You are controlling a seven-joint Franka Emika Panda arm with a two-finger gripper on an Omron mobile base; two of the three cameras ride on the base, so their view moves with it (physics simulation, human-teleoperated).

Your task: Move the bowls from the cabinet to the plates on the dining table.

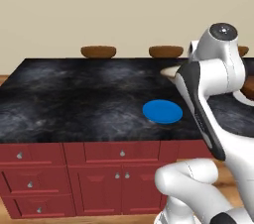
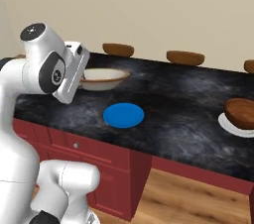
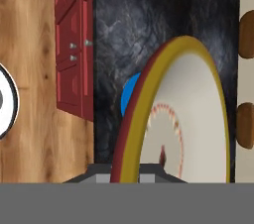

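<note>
Left base view: dining table [image 1: 74,99], black marbled top over dark red drawers; blue plate [image 1: 162,111] flat on the near part of the top, right of centre; my arm rises at the right and hides most of the cream bowl [image 1: 169,71], of which a sliver of rim shows beyond the blue plate; three brown stool tops [image 1: 98,51] at the far edge.

Right base view: cream bowl [image 2: 105,78] held level above the table top, beyond the blue plate [image 2: 123,115] and apart from it; my hand covers its left edge; dark brown bowl [image 2: 241,112] sits on the white plate [image 2: 227,124] at the far right.

Hand view: my gripper [image 3: 126,171] pinches the cream bowl's [image 3: 191,119] tan rim, jaws nearly together; blue plate [image 3: 130,94] peeks from behind the bowl.
</note>
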